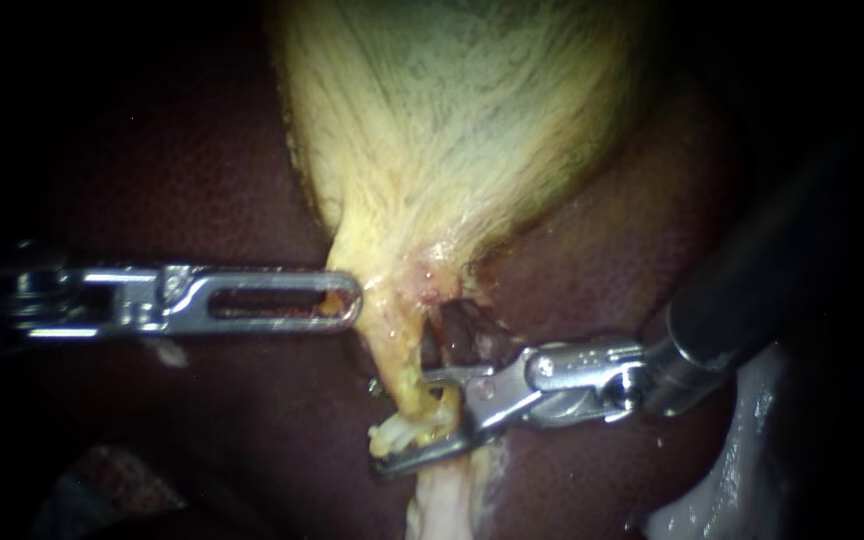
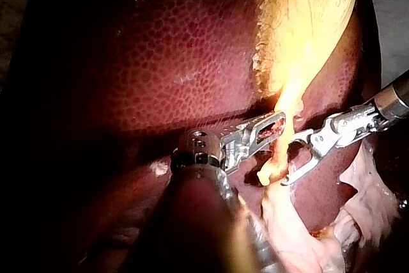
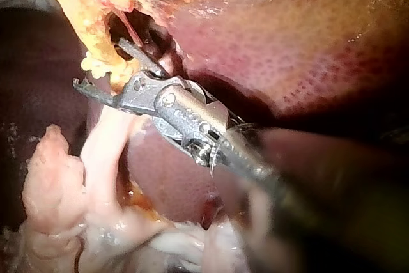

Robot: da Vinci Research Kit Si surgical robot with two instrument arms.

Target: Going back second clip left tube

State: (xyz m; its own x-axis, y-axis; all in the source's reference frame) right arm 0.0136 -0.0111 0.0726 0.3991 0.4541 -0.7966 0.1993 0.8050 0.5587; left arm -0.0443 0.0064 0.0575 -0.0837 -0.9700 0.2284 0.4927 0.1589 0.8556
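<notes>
The pale yellow gallbladder (image 1: 452,120) narrows to a yellow tube (image 1: 399,345) that runs down over the dark liver (image 1: 182,160). My left instrument (image 1: 350,300) comes in level from the left, its slotted jaws shut on the yellow tissue at the gallbladder's neck (image 2: 276,124). My right instrument (image 1: 407,420) reaches in from the right. Its jaws stand open, one on each side of the tube's lower end (image 3: 105,68), with a gap showing in the left wrist view (image 2: 287,161) and the right wrist view (image 3: 99,63). I cannot make out a clip on the tube.
A dark hollow (image 1: 462,330) opens beside the tube, just above the right instrument's upper jaw. Pale whitish tissue (image 1: 442,500) hangs below the tube, and more of it lies at the lower right (image 1: 722,480). Liver surrounds the site.
</notes>
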